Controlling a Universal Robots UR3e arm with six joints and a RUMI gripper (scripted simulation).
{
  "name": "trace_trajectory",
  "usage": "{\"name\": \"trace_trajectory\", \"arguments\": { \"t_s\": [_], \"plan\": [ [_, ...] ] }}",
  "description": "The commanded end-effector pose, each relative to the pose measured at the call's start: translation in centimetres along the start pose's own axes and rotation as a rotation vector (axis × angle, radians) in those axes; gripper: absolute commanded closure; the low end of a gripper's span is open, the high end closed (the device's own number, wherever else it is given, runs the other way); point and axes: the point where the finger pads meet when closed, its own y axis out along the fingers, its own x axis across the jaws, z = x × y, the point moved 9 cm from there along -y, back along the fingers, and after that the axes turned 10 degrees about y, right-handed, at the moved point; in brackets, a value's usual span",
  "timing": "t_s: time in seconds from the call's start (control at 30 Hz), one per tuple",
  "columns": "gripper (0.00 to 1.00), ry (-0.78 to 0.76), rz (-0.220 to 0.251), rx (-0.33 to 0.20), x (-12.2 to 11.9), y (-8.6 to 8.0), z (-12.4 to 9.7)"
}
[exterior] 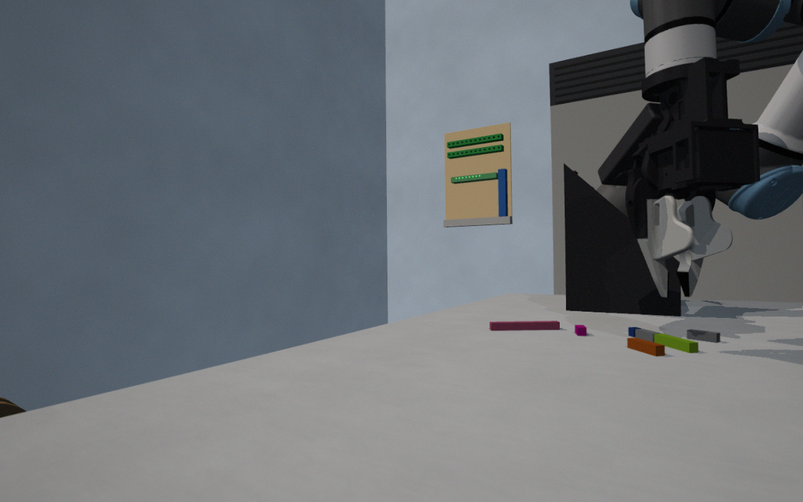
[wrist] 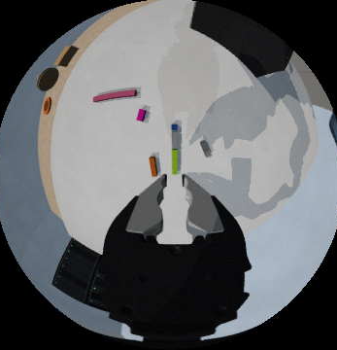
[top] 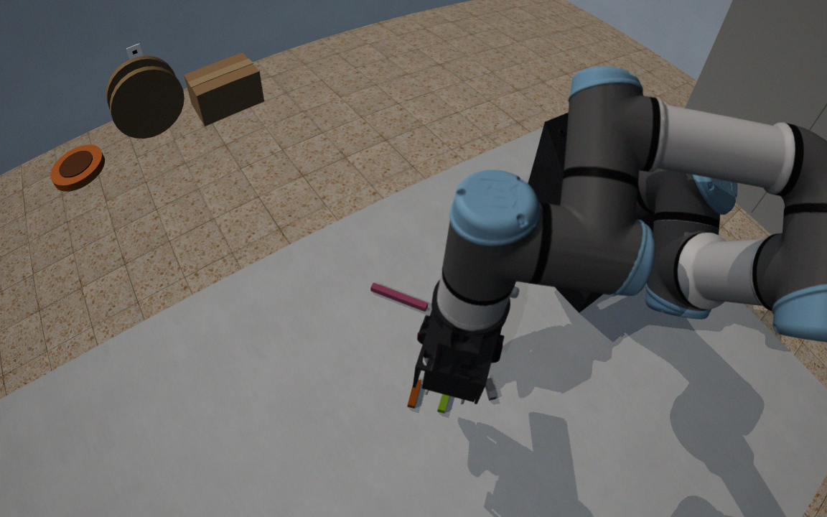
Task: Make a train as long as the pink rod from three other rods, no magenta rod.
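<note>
My pincer (exterior: pixel 682 265) hangs well above the table (exterior: pixel 392 399), nothing between its slightly parted fingers. Below, the orange rod (wrist: pixel 152 166) crowds the lime rod's (wrist: pixel 175 161) left; a grey rod (wrist: pixel 205 148) lies farther right.
</note>
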Motion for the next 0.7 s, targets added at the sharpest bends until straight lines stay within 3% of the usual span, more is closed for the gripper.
{"name": "trace_trajectory", "arguments": {
  "t_s": [0.0, 0.13, 0.47, 0.5, 0.67],
  "plan": [
    [0.86, -0.001, -0.002, 0.001, 0.0, -2.1, 0.0],
    [0.86, -0.001, -0.002, 0.001, 0.0, -3.2, 0.0],
    [0.86, -0.001, -0.002, 0.001, 0.0, -3.8, 0.0],
    [0.0, -0.001, -0.002, 0.001, 0.0, -3.8, 0.0],
    [0.0, -0.001, -0.002, 0.001, 0.0, -3.8, 0.0]
  ]
}}
